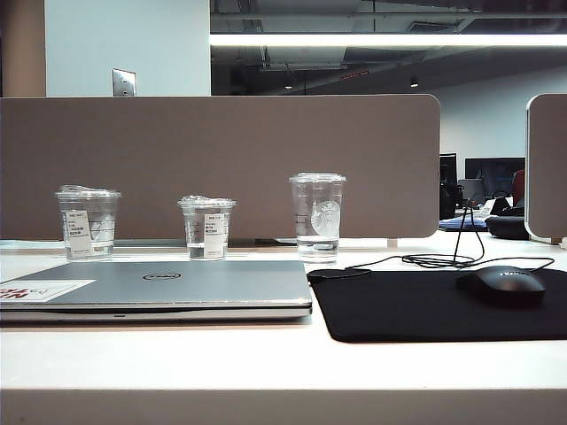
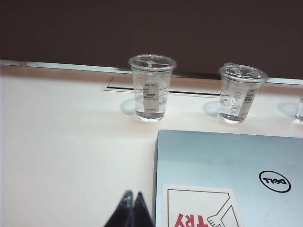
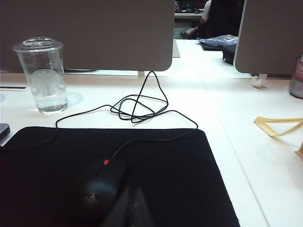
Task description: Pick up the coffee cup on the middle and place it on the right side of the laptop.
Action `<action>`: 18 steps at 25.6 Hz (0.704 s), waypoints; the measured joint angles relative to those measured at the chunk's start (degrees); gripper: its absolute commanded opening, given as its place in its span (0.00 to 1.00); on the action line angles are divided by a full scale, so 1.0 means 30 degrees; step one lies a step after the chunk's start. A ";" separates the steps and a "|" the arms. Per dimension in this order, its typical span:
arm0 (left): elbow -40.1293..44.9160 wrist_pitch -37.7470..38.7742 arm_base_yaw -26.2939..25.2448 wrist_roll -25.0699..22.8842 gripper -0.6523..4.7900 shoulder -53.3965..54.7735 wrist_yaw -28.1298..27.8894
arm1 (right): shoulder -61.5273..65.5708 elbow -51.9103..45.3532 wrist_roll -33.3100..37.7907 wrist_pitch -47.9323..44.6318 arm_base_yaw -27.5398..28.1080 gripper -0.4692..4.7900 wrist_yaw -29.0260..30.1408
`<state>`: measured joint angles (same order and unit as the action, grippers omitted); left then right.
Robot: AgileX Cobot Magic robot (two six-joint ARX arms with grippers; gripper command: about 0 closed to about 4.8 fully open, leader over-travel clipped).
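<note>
Exterior view: three clear plastic cups in a far row behind the thin silver-grey Dell laptop [image 1: 159, 288]. The middle one, the short clear lidded coffee cup with white printed label [image 1: 206, 227], has a near-identical short cup [image 1: 87, 222] to its left, so wrong-cup grab is the main risk. No arms in this view.

Left wrist view: left gripper [image 2: 131, 212] pinched shut, empty, near edge; the coffee cup sits far-right, well apart.

Right wrist view: right gripper [image 3: 130, 208] looks closed, empty, above black mouse [image 3: 97, 187]; cable snag risk.
</note>
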<state>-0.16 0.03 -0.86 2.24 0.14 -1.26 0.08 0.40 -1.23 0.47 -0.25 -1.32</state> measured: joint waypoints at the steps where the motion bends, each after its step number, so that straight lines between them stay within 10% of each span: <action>1: 0.0000 -0.0007 0.0000 0.0000 0.11 0.0000 0.0000 | 0.0000 0.0000 0.0036 0.0007 0.0000 0.08 0.0007; 11: -0.0328 0.0350 0.0000 0.0000 0.11 0.0029 0.0066 | 0.0000 0.0007 0.0991 -0.0204 -0.0080 0.08 -0.0015; 18: -0.6506 0.3657 0.0000 -0.0036 0.11 0.2776 -0.0780 | 0.0546 0.3016 0.1960 -0.2237 -0.0080 0.08 -0.2557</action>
<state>-19.68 11.00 -0.86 2.13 8.47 -3.60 1.72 9.45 4.64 -6.24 -0.49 -8.99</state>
